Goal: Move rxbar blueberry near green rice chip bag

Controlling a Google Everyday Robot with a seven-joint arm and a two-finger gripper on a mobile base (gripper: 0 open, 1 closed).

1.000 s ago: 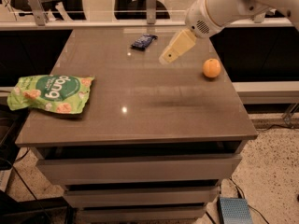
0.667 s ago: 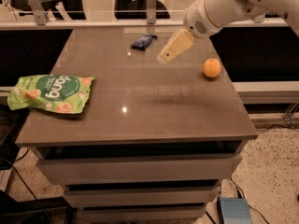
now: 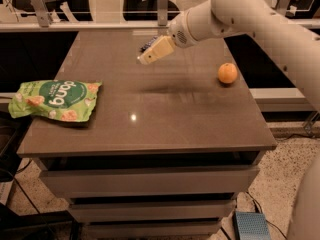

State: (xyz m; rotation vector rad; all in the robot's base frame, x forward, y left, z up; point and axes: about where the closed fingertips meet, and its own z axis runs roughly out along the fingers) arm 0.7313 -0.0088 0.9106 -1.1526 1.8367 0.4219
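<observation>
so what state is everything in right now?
rxbar: flat on the table's far side, mostly hidden behind the gripper; not grasped.
bag: lying flat at the table's left edge, far from the rxbar.
orange: resting on the table's right side, untouched.
gripper: above the far middle of the table, at the rxbar.

rxbar blueberry (image 3: 146, 46) — mostly behind hand (image 3: 144, 59)

The tabletop (image 3: 175, 116) is finished smooth and glossy, a light being mirrored in it. The bag (image 3: 55, 100) is made of crinkled, shiny film. The gripper (image 3: 145, 59), held above the tabletop's far side, is cased in matt cream plastic, the arm (image 3: 250, 9) in smooth white.
</observation>
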